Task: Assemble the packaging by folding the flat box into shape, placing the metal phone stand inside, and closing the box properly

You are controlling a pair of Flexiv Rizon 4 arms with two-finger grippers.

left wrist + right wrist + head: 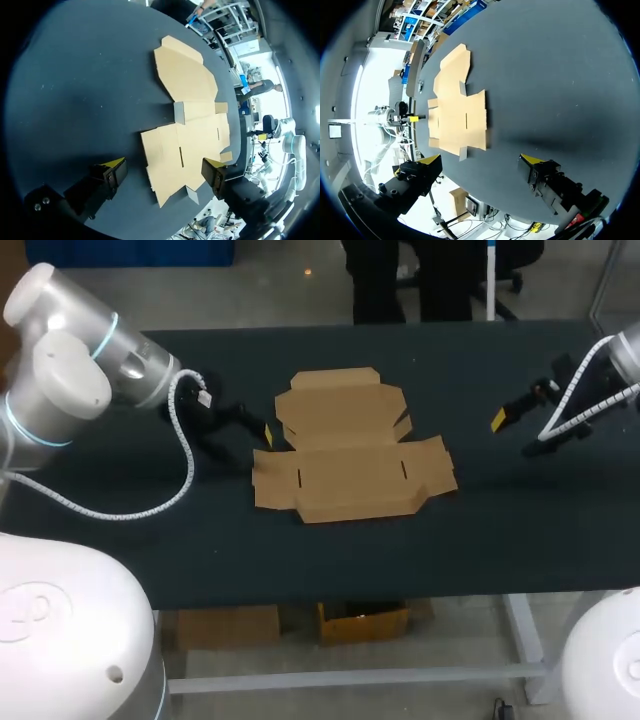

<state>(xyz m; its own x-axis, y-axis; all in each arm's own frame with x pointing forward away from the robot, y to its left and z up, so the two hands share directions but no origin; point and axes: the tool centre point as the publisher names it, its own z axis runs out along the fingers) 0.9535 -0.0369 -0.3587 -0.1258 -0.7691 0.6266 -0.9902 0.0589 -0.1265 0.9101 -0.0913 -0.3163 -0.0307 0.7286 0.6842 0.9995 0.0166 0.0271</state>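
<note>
**Asker:** Where did the flat box lie from your pincers?

**Robot:** The flat box (350,445) lay unfolded on the dark table (450,540), its wider span running from my left side to my right. My left gripper (258,428) hung just beside the box's left edge, fingers spread wide and holding nothing. I could not tell whether a tip touched the cardboard.

**Asker:** And the other arm?

**Robot:** My right gripper (515,432) hung well apart from the box's right edge, likewise spread and empty. I judged the left arm the nearer one. Nothing stood between either pincer and the box. The metal phone stand showed in no view.
</note>
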